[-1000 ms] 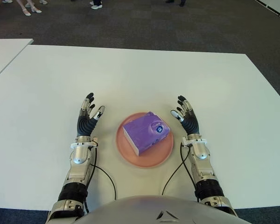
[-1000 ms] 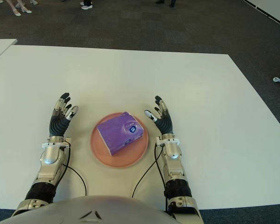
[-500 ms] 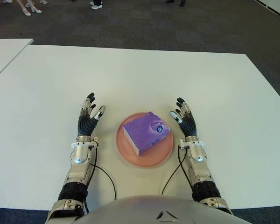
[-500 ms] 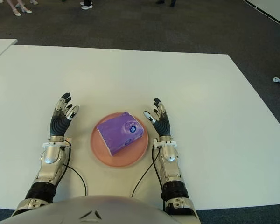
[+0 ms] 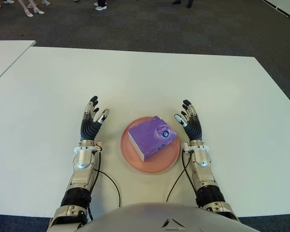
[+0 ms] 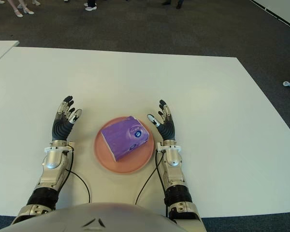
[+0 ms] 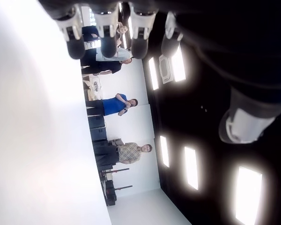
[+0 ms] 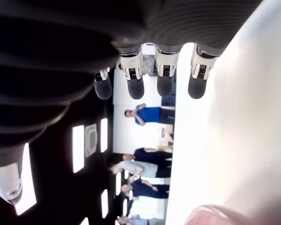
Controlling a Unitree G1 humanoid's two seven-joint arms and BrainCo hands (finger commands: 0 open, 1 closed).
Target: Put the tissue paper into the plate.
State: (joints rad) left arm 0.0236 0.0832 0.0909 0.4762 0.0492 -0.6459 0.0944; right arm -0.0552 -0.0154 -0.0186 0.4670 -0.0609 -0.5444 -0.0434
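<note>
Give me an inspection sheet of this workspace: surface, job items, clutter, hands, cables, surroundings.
Surface: white table, bare apart from the job's things.
Job's things: purple tissue pack lies in the pink plate.
Clutter: nothing seen.
Hands: left hand open, left of the plate; right hand open, close to the plate's right edge; neither holds anything.
Cables: black cables run from both wrists toward the robot's body.
Surroundings: dark carpet; people's feet beyond the table; second white table at far left.

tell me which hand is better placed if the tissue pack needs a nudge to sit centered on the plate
Probably the right hand: it shows open right beside the pink plate rim, near the purple tissue pack. The left hand, also open, shows farther from the plate on its other side.
</note>
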